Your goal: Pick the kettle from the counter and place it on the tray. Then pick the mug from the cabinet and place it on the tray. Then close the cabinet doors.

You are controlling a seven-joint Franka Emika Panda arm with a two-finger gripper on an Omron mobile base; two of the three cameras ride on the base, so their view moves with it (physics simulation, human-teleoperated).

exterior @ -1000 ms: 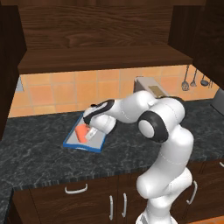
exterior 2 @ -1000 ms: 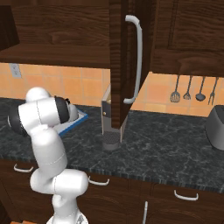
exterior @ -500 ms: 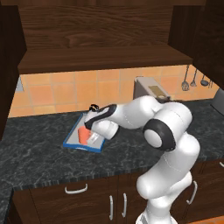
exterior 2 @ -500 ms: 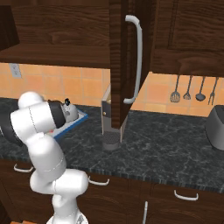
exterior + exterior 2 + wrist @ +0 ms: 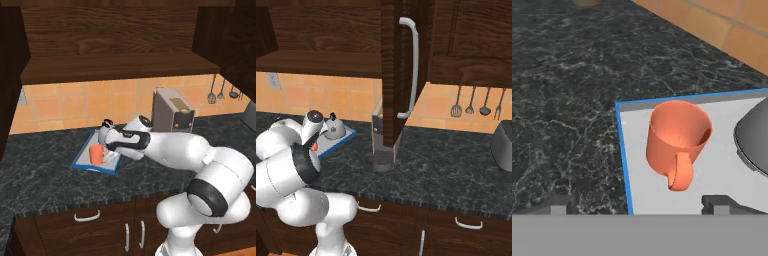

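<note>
The orange-red mug (image 5: 677, 137) stands upright on the light grey floor of the blue-rimmed tray (image 5: 623, 155), handle toward the camera. It stands free, just beyond my open gripper (image 5: 639, 205). The silver-grey kettle (image 5: 754, 137) sits on the same tray beside the mug. From the left base, the mug (image 5: 96, 154) is at the tray's (image 5: 82, 162) front, the kettle (image 5: 104, 133) behind it, and my gripper (image 5: 110, 153) right of the mug. The wall cabinet (image 5: 115, 65) stands open. One cabinet door (image 5: 391, 75) with its silver bar handle (image 5: 412, 65) swings out over the counter (image 5: 446, 160).
A tall grey-brown coffee machine (image 5: 172, 110) stands right of the tray, under the open door. Kitchen utensils (image 5: 471, 100) hang on the tiled wall at the right. A grey appliance (image 5: 503, 145) sits at the counter's far right. Base cabinets with small handles (image 5: 471, 225) run below.
My gripper has opened and let go of the mug, which now stands alone on the tray. The arm has shifted, with the elbow swinging lower and to the right.
</note>
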